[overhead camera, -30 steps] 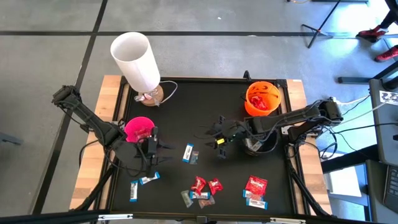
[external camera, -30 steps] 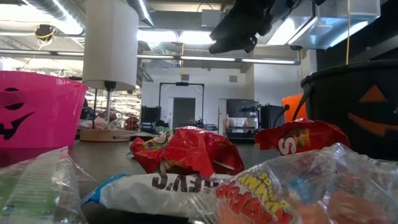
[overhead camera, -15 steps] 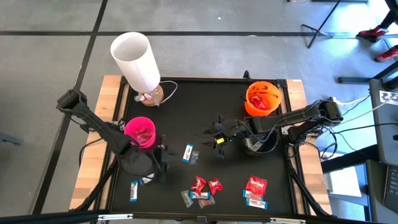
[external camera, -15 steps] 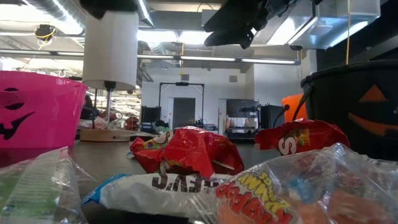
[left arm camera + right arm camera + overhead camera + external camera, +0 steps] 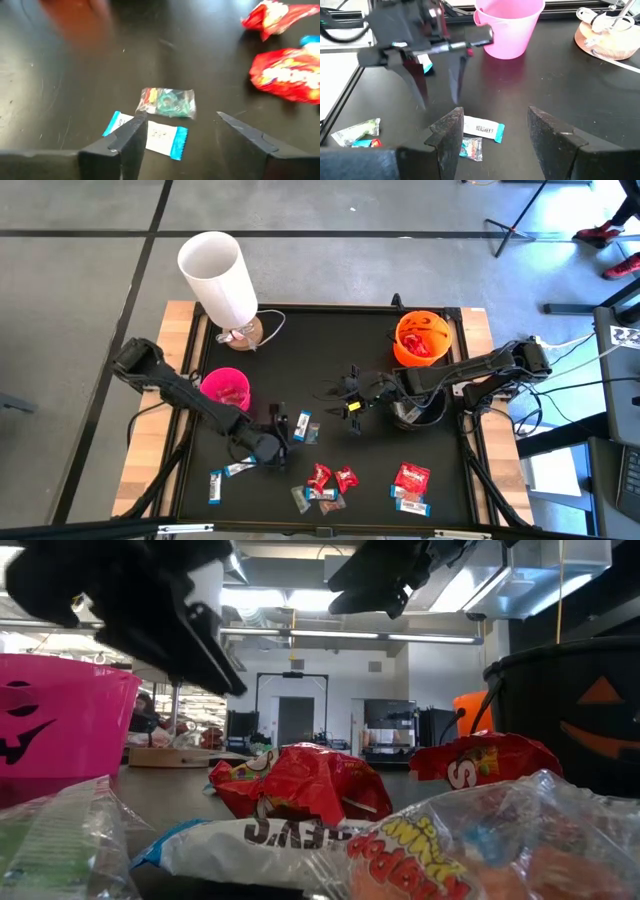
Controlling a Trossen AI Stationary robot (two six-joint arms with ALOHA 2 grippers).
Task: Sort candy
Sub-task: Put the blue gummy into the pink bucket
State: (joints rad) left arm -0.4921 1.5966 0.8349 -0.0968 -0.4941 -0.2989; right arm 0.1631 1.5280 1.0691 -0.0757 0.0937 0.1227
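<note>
Shiny red, blue-and-white and clear-wrapped candy [image 5: 320, 482] lies scattered at the table's [image 5: 330, 350] six o'clock; left gripper [image 5: 281, 429], fingers apart, hovers beside a blue-white piece [image 5: 154, 137]. Right gripper [image 5: 345, 394] open.

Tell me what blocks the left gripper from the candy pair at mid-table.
Nothing visible. The left gripper, open, hangs above the blue-and-white bar and clear-wrapped candy; only bare table surrounds them.

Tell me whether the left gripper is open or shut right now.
Open. In its wrist view the left gripper has its two fingers spread wide with nothing between them, above a blue-and-white candy on the table.
</note>
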